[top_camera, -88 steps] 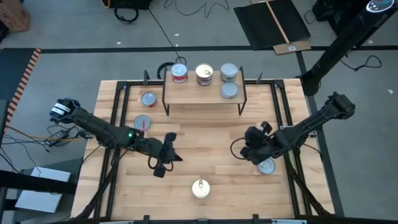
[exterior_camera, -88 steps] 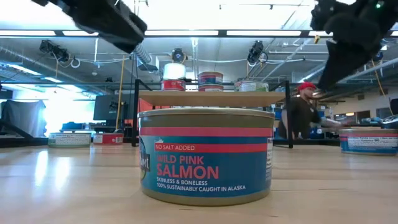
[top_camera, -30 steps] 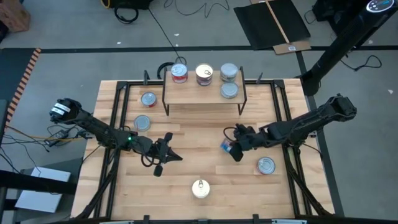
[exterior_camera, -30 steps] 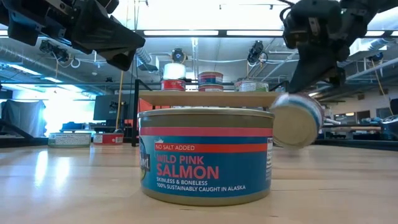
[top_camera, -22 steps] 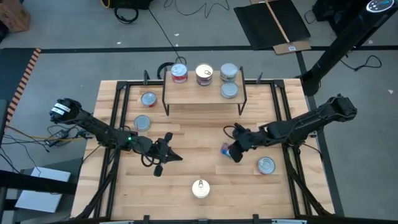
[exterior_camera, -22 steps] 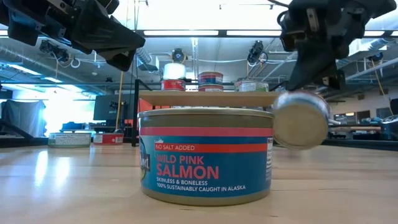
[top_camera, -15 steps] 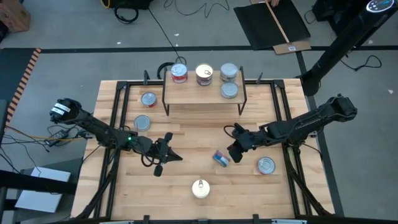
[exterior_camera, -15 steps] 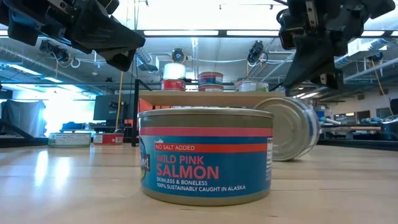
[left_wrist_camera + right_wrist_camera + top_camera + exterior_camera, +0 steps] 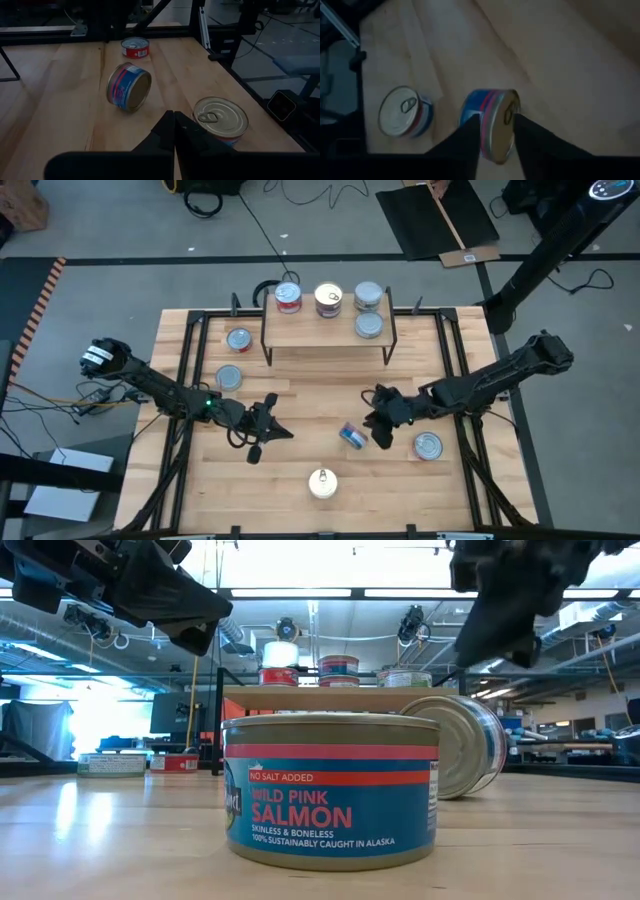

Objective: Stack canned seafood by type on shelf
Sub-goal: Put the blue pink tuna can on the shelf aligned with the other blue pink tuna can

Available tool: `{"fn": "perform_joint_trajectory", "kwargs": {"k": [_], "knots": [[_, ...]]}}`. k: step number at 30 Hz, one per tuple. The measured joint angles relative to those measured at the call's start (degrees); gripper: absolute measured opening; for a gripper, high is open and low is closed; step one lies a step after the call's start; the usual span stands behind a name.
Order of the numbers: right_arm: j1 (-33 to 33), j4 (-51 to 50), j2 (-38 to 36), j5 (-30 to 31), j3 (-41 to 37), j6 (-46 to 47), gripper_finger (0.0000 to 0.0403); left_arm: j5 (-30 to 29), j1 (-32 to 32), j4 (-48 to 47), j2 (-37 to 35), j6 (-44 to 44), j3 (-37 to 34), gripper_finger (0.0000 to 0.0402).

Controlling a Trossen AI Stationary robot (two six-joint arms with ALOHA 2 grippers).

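High view: tin point(image 9: 352, 436) lies on its side on the counter just below the parted right fingers point(image 9: 383, 423). Rigid, smooth, rolls easily; grip across its flat ends. Left fingers point(image 9: 272, 423) closed, empty.

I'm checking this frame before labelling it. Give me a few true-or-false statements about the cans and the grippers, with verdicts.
1. A blue can lies on its side on the table. True.
2. The right gripper is clamped on that can. False: its fingers are open, the can lies free beside them.
3. Four cans sit on the shelf. True.
4. The left gripper holds a can. False: it is shut and empty.
5. The salmon can nearest the low camera is tipped over. False: it stands upright.
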Motion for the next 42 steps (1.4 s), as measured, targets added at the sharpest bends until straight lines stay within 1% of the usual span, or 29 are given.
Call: {"fn": "perform_joint_trajectory", "kwargs": {"k": [3,7,9,13,16,20,24,27,29,42], "knots": [[3.93,-0.03,2.17,5.73,1.54,-0.63,0.0163,-0.02,0.0,-0.1,0.0,0.11,0.0,0.0007],[7.24,-2.94,9.03,9.07,6.32,0.85,0.0212,-0.04,0.0,-0.11,0.0,0.26,0.0,0.0007],[8.13,-8.21,13.2,10.65,10.16,2.77,0.0236,-0.04,0.0,-0.13,0.0,0.26,0.0,0.0007],[8.99,-22.84,21.0,14.93,18.87,8.71,0.0274,-0.06,-0.01,-0.22,0.0,0.24,0.0,0.0007],[9.14,-29.07,25.48,15.86,24.05,10.69,0.0299,-0.06,0.0,-0.26,0.0,0.29,0.0,0.0007],[9.28,-29.99,28.61,15.73,28.64,9.64,0.0324,-0.09,-0.01,-0.26,0.0,0.36,0.0,0.0007],[9.28,-30.08,29.66,15.53,30.33,10.01,0.0338,-0.26,-0.02,-0.86,0.0,0.42,0.0,0.0007],[8.7,-30.74,29.73,14.75,30.39,15.26,0.0342,-0.27,-0.01,-1.76,0.0,0.42,0.0,0.0007],[8.32,-30.86,29.77,13.56,30.39,17.08,0.0343,-0.26,0.0,-2.03,0.0,0.38,0.0,0.0007],[8.01,-27.61,29.95,12.69,28.86,16.83,0.0337,-0.26,-0.02,-1.77,0.0,0.42,0.0,0.0007]]}}
